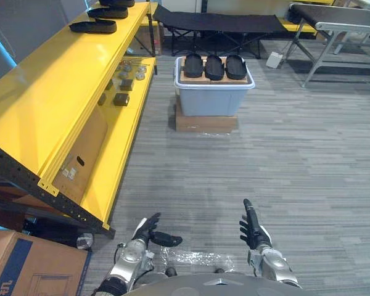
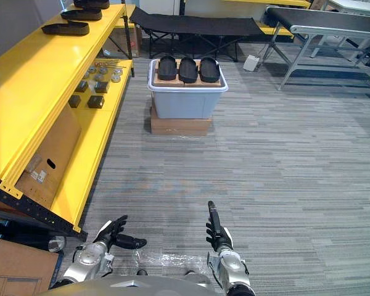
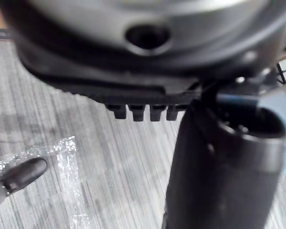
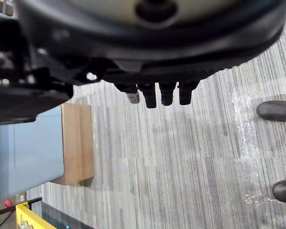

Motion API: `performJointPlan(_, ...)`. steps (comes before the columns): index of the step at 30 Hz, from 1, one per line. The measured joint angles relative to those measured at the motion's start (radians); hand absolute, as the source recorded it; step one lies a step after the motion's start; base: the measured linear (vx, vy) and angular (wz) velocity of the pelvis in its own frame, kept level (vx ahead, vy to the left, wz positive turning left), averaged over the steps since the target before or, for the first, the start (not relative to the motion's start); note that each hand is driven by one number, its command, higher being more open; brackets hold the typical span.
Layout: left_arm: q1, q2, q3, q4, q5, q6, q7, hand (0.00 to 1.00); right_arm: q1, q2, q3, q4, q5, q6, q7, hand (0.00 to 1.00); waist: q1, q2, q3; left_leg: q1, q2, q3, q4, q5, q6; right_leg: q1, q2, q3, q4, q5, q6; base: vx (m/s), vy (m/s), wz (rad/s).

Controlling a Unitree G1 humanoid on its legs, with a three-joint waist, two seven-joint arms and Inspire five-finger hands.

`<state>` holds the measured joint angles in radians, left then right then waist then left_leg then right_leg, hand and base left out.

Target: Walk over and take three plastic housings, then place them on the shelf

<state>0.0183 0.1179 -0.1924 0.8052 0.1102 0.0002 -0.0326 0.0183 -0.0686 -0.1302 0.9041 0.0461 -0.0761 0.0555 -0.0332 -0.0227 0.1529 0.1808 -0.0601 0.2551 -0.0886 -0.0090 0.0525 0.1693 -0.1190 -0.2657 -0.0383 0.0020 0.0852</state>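
Both empty, left hand loosely spread, right hand extended straight

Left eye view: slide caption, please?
Three housings atop the grey bin ahead, yellow shelf beside it; left hand and right hand open, empty.

A grey, plank-patterned floor runs the length of the room under even light. A yellow metal shelf on a dark perforated frame lines the left side. At the far end stands a black folding cot, with a grey metal-legged table to its right. A cardboard box sits by the shelf's near corner, and crinkled clear film lies on the floor nearby.
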Motion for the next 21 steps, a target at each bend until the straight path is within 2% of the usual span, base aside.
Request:
performJointPlan(5,-0.019,0.0,-0.001,0.0,-0.034,0.026,-0.022,1.0,-0.003,-0.01,0.004,-0.002,0.021,0.035,0.011,0.0,0.0,0.015,0.01,0.003,0.003,0.001,0.004,0.0,0.0,0.003,0.004,0.001,-0.002,0.002,-0.002,0.0,0.0,0.0)
performJointPlan(12,-0.007,0.0,0.004,0.004,-0.1,0.032,-0.02,1.0,-0.003,-0.008,0.002,0.002,0.12,0.071,-0.005,0.0,0.001,0.015,0.011,0.008,0.003,0.007,0.003,0.0,-0.001,0.006,0.005,0.007,-0.002,0.007,-0.005,-0.03,0.003,-0.02)
performJointPlan(21,0.052,-0.006,0.063,0.02,-0.109,-0.007,0.08,1.0,0.014,0.019,-0.046,0.023,0.166,0.068,-0.067,0.0,0.003,0.004,0.018,0.016,0.002,0.021,-0.001,0.001,0.001,0.007,0.001,0.021,0.001,0.01,-0.001,-0.05,0.019,-0.04)
